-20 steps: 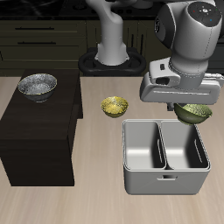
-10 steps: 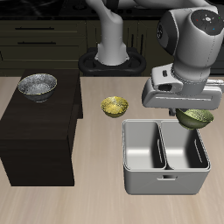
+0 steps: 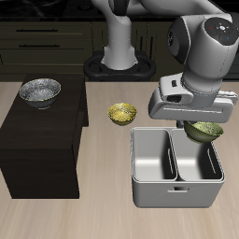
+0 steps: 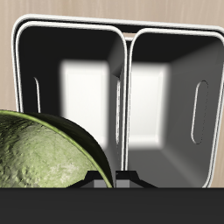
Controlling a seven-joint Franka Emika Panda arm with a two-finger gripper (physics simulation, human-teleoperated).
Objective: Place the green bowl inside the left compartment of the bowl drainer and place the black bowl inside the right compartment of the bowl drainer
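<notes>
Tabletop point(image 3: 103, 219) of pale wood grain carries everything in the scene, with dark cabinetry behind it. Largest object on it is a dark brown box-like stand point(image 3: 42, 140), set toward one side. The black bowl point(image 3: 40, 91) rests upright on the back corner of that stand's top, silvery speckled inside showing, well apart from the other task items. Next in size, the bowl drainer point(image 3: 177, 166) sits near the tabletop's front edge, a grey metal tub with two deep wells side by side and a handle slot in its front wall; in the wrist view both wells point(image 4: 122, 87) show bare, bright floors. The robot arm's bulky grey wrist hangs over the drainer's far corner. Its gripper point(image 3: 201, 119) is pinching the green bowl point(image 3: 205, 131) by the rim, the bowl tilted and held in the air above the back edge of the drainer's well on that side, not touching the metal. In the wrist view the bowl's mottled green surface point(image 4: 39, 157) fills the space beside the fingers. Smallest, a yellow-gold bowl point(image 3: 121, 113) stands upright on the tabletop between stand and drainer, just behind the drainer's corner.
</notes>
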